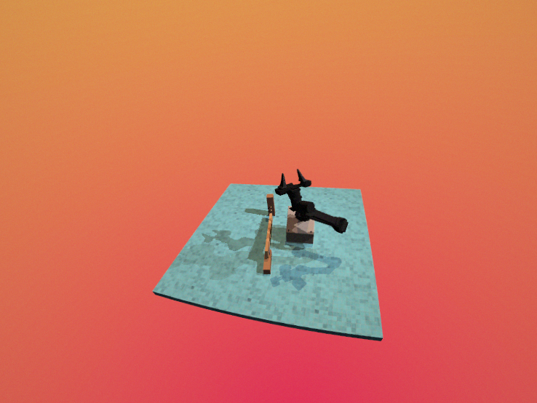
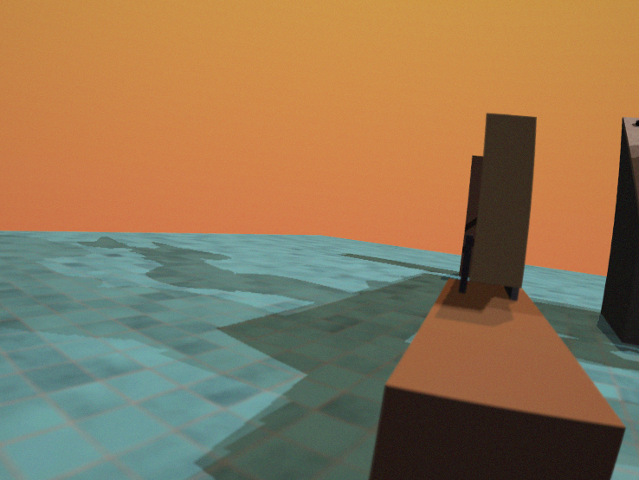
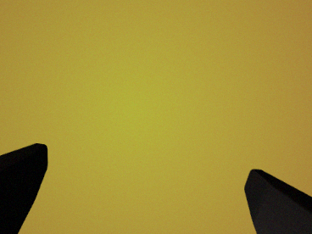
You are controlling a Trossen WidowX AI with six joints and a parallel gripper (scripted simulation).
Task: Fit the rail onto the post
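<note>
The long wooden rail (image 1: 268, 236) (image 2: 505, 206) stands on edge, its far end in the dark bracket (image 2: 463, 266) on the low footboard block (image 1: 267, 265) (image 2: 500, 351). It runs towards the short wooden post (image 1: 270, 199) (image 2: 475, 185), and its other end lies low in front of the post. The pegs and holes are too small or hidden to tell apart, and so is any gap between rail and post. My gripper (image 1: 290, 172) (image 3: 151, 169) is open and empty, fingers pointing up, high above the table and to the right of the post in the top view.
A pale-topped block (image 1: 299, 237) (image 2: 616, 258) stands right of the rail, beneath the black arm (image 1: 323, 217). The arm's elbow juts out to the right. Shadows of arm and rail fall across the teal tabletop (image 1: 329, 303) (image 2: 61, 413). The wrist view shows only background and fingers.
</note>
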